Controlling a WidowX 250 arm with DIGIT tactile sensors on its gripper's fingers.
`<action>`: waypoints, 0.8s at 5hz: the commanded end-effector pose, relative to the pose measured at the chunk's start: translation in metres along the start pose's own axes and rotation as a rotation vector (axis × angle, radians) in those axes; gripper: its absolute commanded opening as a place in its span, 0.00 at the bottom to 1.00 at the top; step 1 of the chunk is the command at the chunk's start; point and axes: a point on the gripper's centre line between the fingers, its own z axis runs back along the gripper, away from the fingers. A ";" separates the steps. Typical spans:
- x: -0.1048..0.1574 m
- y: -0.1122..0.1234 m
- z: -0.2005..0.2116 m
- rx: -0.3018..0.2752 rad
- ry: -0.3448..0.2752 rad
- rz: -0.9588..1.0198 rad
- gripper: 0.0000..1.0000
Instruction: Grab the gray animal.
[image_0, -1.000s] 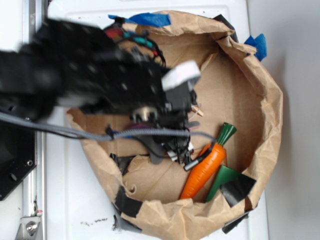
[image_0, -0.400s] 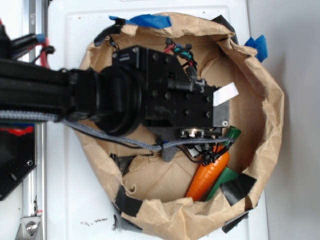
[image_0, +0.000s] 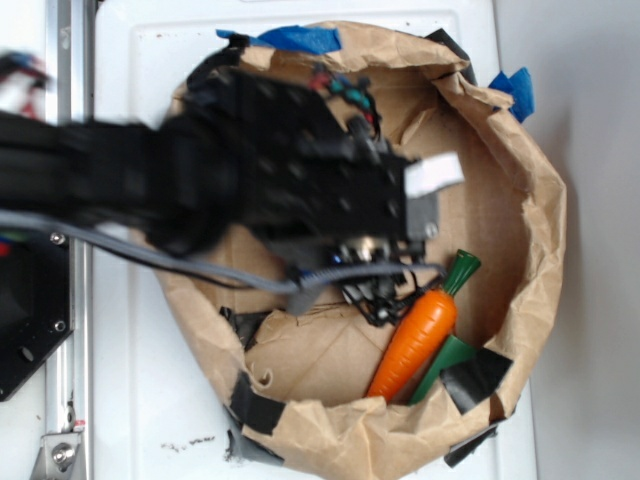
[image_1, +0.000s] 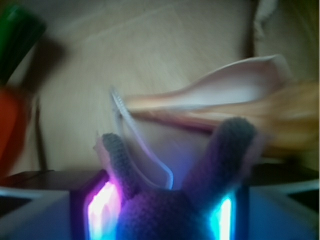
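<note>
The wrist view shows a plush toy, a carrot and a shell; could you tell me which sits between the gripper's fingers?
The gray animal: its fuzzy body sits between the lit fingers, while the seashell and carrot lie farther off.

A white table (image_0: 150, 400) carries a taped brown paper basin (image_0: 520, 180).

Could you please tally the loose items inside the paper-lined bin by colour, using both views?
Orange: 1, the carrot
Gray: 1, the gray animal, between the gripper fingers
Tan: 1, the seashell
Green: 1, the object beside the carrot
Total: 4
</note>
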 end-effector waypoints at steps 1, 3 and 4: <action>0.021 0.023 0.113 -0.088 -0.143 -0.110 0.00; 0.037 0.018 0.149 -0.107 -0.108 -0.234 0.00; 0.023 0.008 0.146 -0.078 -0.108 -0.254 0.00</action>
